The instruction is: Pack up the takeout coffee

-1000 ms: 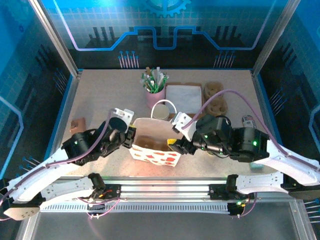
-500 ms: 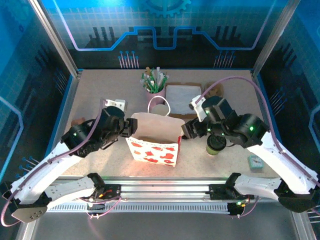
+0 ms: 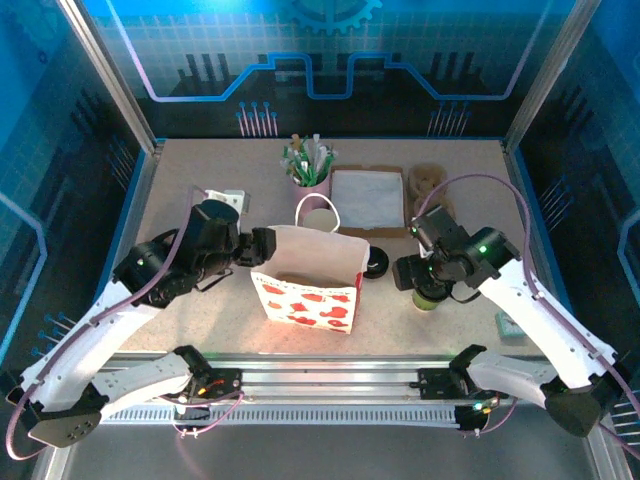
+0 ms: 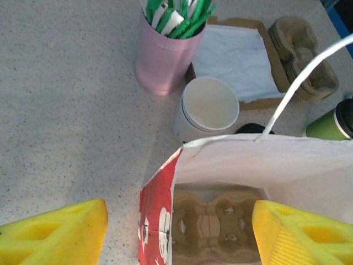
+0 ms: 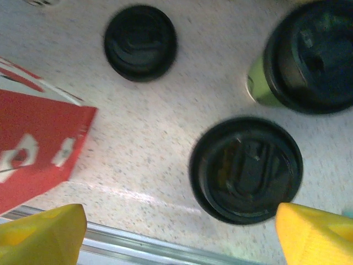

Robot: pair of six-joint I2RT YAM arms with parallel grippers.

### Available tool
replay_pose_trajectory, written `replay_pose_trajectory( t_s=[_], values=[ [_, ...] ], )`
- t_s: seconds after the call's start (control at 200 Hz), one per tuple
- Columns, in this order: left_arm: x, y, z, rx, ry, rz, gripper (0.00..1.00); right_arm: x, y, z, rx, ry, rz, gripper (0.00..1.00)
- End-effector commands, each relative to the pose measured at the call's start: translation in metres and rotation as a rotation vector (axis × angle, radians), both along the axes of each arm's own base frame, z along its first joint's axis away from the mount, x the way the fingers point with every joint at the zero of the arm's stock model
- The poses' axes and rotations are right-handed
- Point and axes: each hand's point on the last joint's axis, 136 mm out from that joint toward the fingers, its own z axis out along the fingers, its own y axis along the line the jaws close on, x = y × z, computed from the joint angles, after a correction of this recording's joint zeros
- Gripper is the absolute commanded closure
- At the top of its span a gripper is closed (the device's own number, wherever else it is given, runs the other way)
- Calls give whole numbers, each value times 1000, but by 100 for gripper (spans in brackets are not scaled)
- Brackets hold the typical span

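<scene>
The takeout coffee [image 3: 320, 221] is a green cup with a black lid, standing to the right of the white and red paper bag [image 3: 305, 287]; the left wrist view has the cup [image 4: 209, 107] at its right edge. A brown cup carrier [image 4: 215, 221] lies in the bottom of the bag. My left gripper [image 3: 262, 245] hovers open over the bag's left edge, yellow fingers [image 4: 55, 237] wide apart around nothing. My right gripper [image 3: 405, 272] is open to the right of the bag, above a black-lidded cup [image 5: 246, 168].
A pink cup of green-and-white sticks [image 3: 310, 172] stands at the back, with a napkin tray [image 3: 367, 198] and brown carriers [image 3: 428, 185] to its right. A loose black lid [image 3: 376, 263] lies by the bag. Another green lidded cup [image 5: 311, 55] stands nearby.
Both grippers have opened and let go of the bag's edges. The left one stayed near the bag's left edge, the right one swung right over the lidded cups. The bag now stands open.
</scene>
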Motion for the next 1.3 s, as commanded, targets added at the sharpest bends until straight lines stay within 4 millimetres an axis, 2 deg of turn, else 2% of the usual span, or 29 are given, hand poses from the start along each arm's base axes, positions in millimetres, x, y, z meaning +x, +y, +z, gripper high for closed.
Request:
replay_pose_trajectory(
  t_s=[0.0,0.13,0.25,0.395,0.605,0.79,0.946,1.126,1.291],
  values=[
    [-8,-2,-7,-22,57,-10,29,-15,-33,-9,-101,56,-126,7],
    [-9,0,-14,-16,68,-9,29,-21,-36,-16,-106,82,-137,0],
    [-10,0,-20,-5,85,-8,30,-21,-36,-27,-75,106,-156,0],
    [-11,0,-22,-8,92,-9,29,-14,-33,-33,-12,107,-165,5],
    [-12,-8,-27,-42,124,-25,31,-7,-38,-44,-24,128,-183,10],
    [-11,-9,-29,-38,134,-27,41,-2,-39,-52,-19,147,-189,12],
    [-10,-10,-31,-35,147,-25,45,0,-41,-52,-29,145,-199,13],
    [-6,-11,-33,-27,160,-25,57,-1,-41,-57,-30,161,-205,14],
    [0,-10,-35,-10,167,-21,62,-2,-44,-60,-51,174,-218,14]
  ],
)
